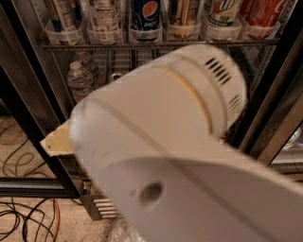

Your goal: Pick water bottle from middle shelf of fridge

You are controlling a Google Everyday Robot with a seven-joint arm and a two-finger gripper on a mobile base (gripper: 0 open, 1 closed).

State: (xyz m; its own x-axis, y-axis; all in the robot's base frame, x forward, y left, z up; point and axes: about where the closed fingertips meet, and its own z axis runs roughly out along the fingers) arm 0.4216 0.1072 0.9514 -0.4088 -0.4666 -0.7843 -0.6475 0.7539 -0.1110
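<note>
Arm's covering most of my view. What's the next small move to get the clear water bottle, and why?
Probably raise the tan gripper and ease it rightward in view, toward the clear ribbed plastic water bottle. The gripper shows at the white arm's left edge, below and left of the bottle and apart from it; the bottle stands upright.

Drinks fridge [279, 92], visible stock, with 1 gripper [55, 141] showing at the left edge of 1 white robot arm [165, 156], low in front of the open cabinet.
Water bottles [78, 81]: 2, one behind the other. Clear plastic cups [144, 34] on the upper rack: 6. Pepsi can [144, 12]: 1. Red cola can [264, 12]: 1. Green-and-white can [222, 8]: 1.
</note>
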